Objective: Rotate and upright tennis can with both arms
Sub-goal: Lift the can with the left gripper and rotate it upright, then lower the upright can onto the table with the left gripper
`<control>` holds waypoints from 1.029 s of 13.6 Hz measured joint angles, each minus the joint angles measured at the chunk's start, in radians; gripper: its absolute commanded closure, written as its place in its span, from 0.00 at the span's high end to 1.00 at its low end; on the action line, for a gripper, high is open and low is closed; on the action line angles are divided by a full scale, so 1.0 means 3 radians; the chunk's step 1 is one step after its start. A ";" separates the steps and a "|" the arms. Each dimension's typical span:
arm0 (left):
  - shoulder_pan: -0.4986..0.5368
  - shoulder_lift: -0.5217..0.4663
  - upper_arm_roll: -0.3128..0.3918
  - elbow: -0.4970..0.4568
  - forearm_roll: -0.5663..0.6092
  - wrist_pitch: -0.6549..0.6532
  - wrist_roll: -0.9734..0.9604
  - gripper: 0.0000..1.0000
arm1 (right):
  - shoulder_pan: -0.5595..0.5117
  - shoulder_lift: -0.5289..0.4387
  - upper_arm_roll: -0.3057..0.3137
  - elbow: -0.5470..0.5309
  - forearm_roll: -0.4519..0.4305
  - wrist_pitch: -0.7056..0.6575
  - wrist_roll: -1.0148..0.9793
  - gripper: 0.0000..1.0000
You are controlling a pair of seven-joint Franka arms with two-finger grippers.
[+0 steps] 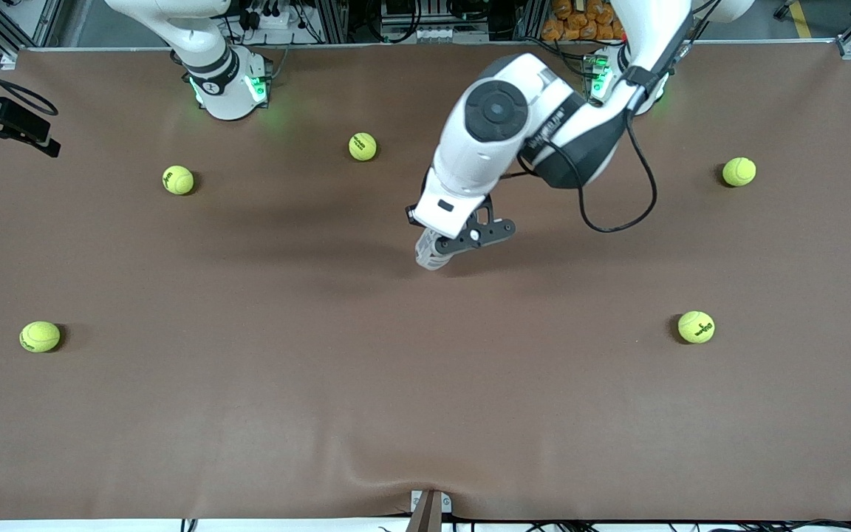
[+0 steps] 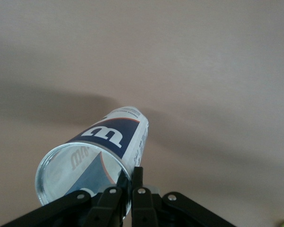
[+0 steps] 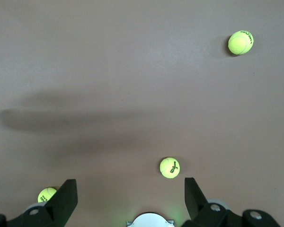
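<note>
The left gripper (image 2: 128,182) has its fingers (image 2: 137,177) pinching the tennis can's (image 2: 104,151) open rim, tilted above the tabletop (image 1: 322,369). Uprighting remains. The right gripper (image 3: 130,198) waits high, fingers spread, empty.

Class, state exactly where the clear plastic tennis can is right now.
The clear plastic tennis can with the navy "W" label is pinched at its open rim by the left tool, tilted over the middle of the brown table.
</note>
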 measured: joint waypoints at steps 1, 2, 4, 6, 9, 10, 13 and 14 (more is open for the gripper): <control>-0.0054 0.0001 0.0036 0.0020 0.0075 -0.0076 -0.0044 0.00 | 0.0000 0.0000 0.0000 0.0002 0.0000 0.0000 0.0000 1.00; -0.0118 0.0007 0.0085 0.0034 0.0106 -0.0130 -0.0075 0.00 | 0.0003 0.0000 0.0000 0.0005 0.0000 0.0000 -0.0001 1.00; -0.0319 0.0077 0.0196 0.0068 0.0161 -0.0161 -0.0158 0.00 | 0.0035 0.0001 -0.0002 0.0005 0.0000 0.0003 -0.0001 1.00; -0.0752 0.0198 0.0506 0.0129 0.0292 -0.0163 -0.0361 0.00 | 0.0077 0.0004 -0.0001 0.0006 0.0000 0.0007 -0.0001 1.00; -0.1076 0.0376 0.0708 0.0250 0.0313 -0.0164 -0.0439 0.00 | 0.0099 0.0020 -0.0001 0.0006 0.0000 0.0018 -0.0001 1.00; -0.1081 0.0426 0.0713 0.0287 0.0314 -0.0163 -0.0440 0.00 | 0.0099 0.0025 -0.0003 0.0006 0.0000 0.0021 -0.0001 1.00; -0.1060 0.0496 0.0727 0.0350 0.0315 -0.0152 -0.0439 0.00 | 0.0093 0.0026 -0.0022 0.0006 -0.0008 0.0020 -0.0001 1.00; -0.1060 0.0499 0.0728 0.0357 0.0315 -0.0136 -0.0439 0.00 | 0.0084 0.0027 -0.0031 0.0006 -0.0008 0.0020 -0.0001 1.00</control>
